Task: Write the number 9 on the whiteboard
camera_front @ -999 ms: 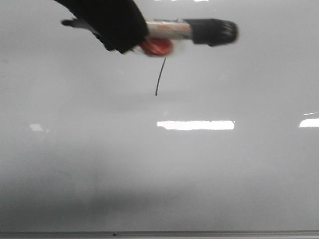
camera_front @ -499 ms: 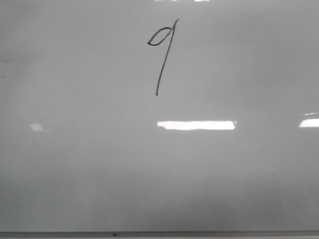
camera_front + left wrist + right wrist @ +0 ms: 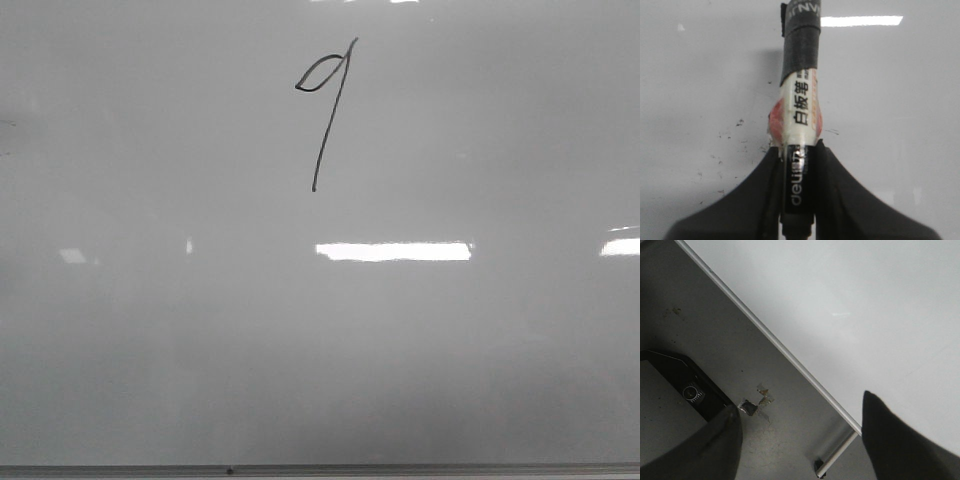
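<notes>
The number 9 (image 3: pixel 323 110) is drawn in thin dark line near the top middle of the whiteboard (image 3: pixel 320 330) in the front view, with a small leaf-shaped loop and a long slanted tail. Neither gripper shows in the front view. In the left wrist view my left gripper (image 3: pixel 799 157) is shut on a whiteboard marker (image 3: pixel 801 115), black-capped with a white label, above the board (image 3: pixel 890 100). In the right wrist view my right gripper (image 3: pixel 800 425) is open and empty over the board's edge (image 3: pixel 780 350).
The board's grey frame edge (image 3: pixel 320 469) runs along the bottom of the front view. Bright light reflections (image 3: pixel 393 251) lie on the board. Small dark specks (image 3: pixel 730 140) mark the board near the marker. A grey floor (image 3: pixel 705 330), a table leg (image 3: pixel 837 452) and a black base (image 3: pixel 685 385) lie beyond the edge.
Earlier the left gripper with the marker covered the top of the figure. It has moved out of the front view, and the whole 9 shows. Since then only shadows and a small glint on the board have shifted.
</notes>
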Robot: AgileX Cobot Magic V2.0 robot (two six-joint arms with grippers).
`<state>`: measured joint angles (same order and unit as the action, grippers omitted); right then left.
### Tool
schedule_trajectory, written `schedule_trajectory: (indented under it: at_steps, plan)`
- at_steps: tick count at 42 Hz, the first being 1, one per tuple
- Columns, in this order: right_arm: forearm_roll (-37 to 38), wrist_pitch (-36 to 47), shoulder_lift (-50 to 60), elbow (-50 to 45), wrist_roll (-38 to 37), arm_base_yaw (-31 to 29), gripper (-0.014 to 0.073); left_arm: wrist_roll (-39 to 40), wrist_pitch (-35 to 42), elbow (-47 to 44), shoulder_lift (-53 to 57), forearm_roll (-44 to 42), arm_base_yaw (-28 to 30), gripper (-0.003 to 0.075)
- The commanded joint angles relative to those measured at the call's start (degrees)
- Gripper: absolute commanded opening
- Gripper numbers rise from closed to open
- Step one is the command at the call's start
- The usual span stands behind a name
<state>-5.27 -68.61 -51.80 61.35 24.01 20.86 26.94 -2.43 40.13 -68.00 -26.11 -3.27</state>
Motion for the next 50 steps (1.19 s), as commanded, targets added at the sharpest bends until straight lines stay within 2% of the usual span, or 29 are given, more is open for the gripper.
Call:
schedule_trajectory:
  at_steps: [1, 9, 12, 20, 28, 35, 39, 50]
  plan:
    - [0.1, 2.2, 0.6, 1.8, -0.2, -0.4, 0.0528, 0.7, 8.9, 1.6, -3.0, 0.0, 0.7, 0.0050]
    - [0.1, 2.2, 0.5, 1.7, -0.2, -0.4, 0.0528, 0.7, 15.5, 1.8, -10.7, 0.0, 0.7, 0.0066]
    - [0.1, 2.2, 0.5, 1.7, -0.2, -0.4, 0.0528, 0.7, 16.3, 2.4, -12.8, 0.2, 0.7, 0.0103]
    - [0.0, 2.2, 0.5, 1.7, -0.2, -0.4, 0.0528, 0.7, 16.1, 4.0, -16.1, 0.1, 0.7, 0.0260]
    - [-0.1, 2.4, 0.5, 1.7, -2.1, -0.4, 0.0528, 0.7, 14.7, 4.0, -16.0, 0.1, 0.7, 0.0334]
    - [5.3, 2.2, 1.4, 1.6, -13.0, -0.4, 0.0528, 0.6, 5.8, 4.0, -11.8, 0.1, 0.7, 0.0333]
    - [7.9, 2.6, 3.8, 0.8, -21.5, -0.4, 0.0528, 0.0, -4.7, 4.0, -5.3, 0.1, -1.5, 0.0333]
    - [7.9, 7.6, 14.2, -4.8, -23.1, -0.4, 0.0528, -2.7, -24.8, 4.0, 11.5, 0.6, -13.1, 0.0329]
